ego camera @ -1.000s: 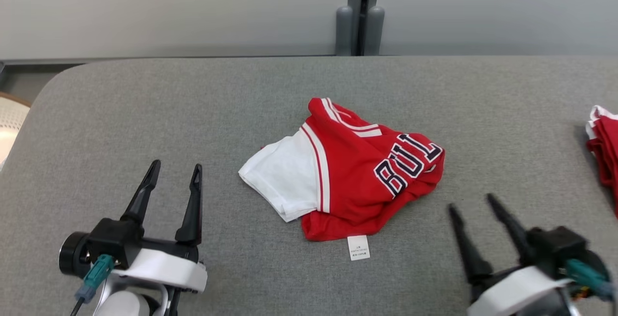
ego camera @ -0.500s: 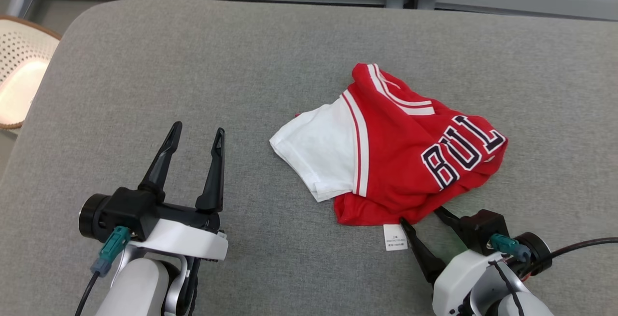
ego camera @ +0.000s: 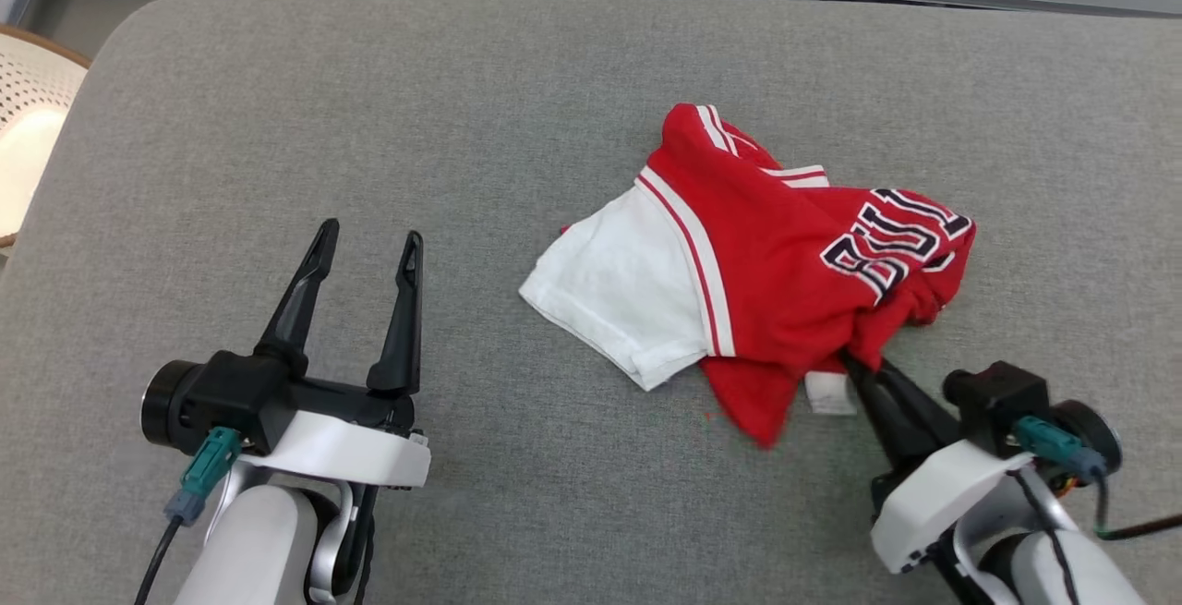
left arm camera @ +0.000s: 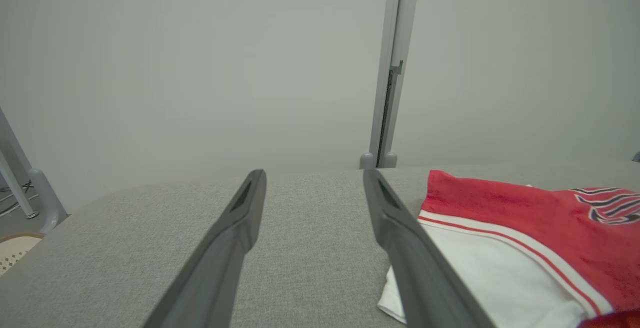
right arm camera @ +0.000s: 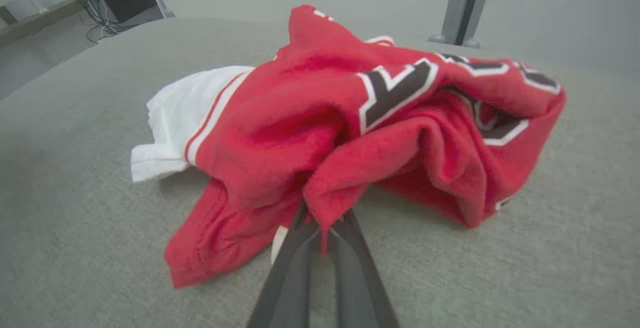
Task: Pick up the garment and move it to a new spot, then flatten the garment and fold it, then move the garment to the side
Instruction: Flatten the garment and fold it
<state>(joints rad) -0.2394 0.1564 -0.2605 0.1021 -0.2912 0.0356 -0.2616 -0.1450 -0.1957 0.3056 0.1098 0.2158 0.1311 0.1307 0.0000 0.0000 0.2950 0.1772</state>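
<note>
Right now my right gripper (ego camera: 848, 363), lower right of the head view, is pinched tight on the near red edge of the jersey (ego camera: 785, 300), which lies crumpled right of centre on the grey table (ego camera: 323, 78). Meanwhile my left gripper (ego camera: 370, 234) at lower left is spread wide with nothing in it, well apart from the jersey.

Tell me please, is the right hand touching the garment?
Touching: the right wrist view shows the right hand shut on a fold of the garment.

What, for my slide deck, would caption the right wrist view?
Right hand shut on a bunched red fold of the crumpled garment on the grey surface.
</note>
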